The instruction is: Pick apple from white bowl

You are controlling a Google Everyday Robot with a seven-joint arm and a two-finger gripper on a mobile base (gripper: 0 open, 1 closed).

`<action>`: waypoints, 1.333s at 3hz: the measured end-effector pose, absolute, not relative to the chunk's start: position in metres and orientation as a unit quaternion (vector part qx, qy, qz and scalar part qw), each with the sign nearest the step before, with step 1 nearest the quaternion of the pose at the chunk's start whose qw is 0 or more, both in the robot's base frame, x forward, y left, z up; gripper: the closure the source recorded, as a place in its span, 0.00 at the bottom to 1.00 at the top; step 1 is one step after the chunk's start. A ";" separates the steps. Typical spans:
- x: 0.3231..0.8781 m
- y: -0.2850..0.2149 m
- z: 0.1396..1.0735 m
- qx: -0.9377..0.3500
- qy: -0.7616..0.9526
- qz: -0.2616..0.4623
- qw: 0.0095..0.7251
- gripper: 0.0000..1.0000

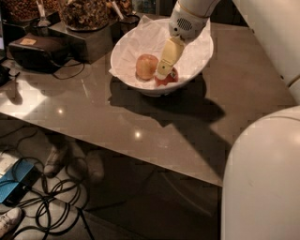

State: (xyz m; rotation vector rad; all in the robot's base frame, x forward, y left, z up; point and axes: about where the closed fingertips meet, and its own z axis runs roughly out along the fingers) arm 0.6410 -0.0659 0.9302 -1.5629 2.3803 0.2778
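Observation:
The white bowl (194, 63), lined with crinkled white paper, stands on the brown table toward the back. The deep red apple (169, 79) lies at the bowl's near side. A paler yellow-orange apple (146, 66) lies just left of it. My gripper (163, 72) reaches down from the upper right into the bowl, and its pale tip rests right at the top of the red apple, covering part of it. The arm's white wrist (186, 21) hangs over the bowl's far rim.
Dark containers of snacks (84, 14) and a black box (40, 47) stand at the table's back left. Cables (47, 197) and a blue item lie on the floor below the near edge. My white body (262, 178) fills the lower right.

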 end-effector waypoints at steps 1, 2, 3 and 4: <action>0.648 -0.064 0.917 -0.539 0.827 0.097 0.126 0.17; 0.654 -0.065 0.908 -0.537 0.830 0.094 0.116 0.21; 0.660 -0.064 0.900 -0.535 0.832 0.094 0.109 0.23; 0.665 -0.066 0.894 -0.531 0.836 0.093 0.105 0.23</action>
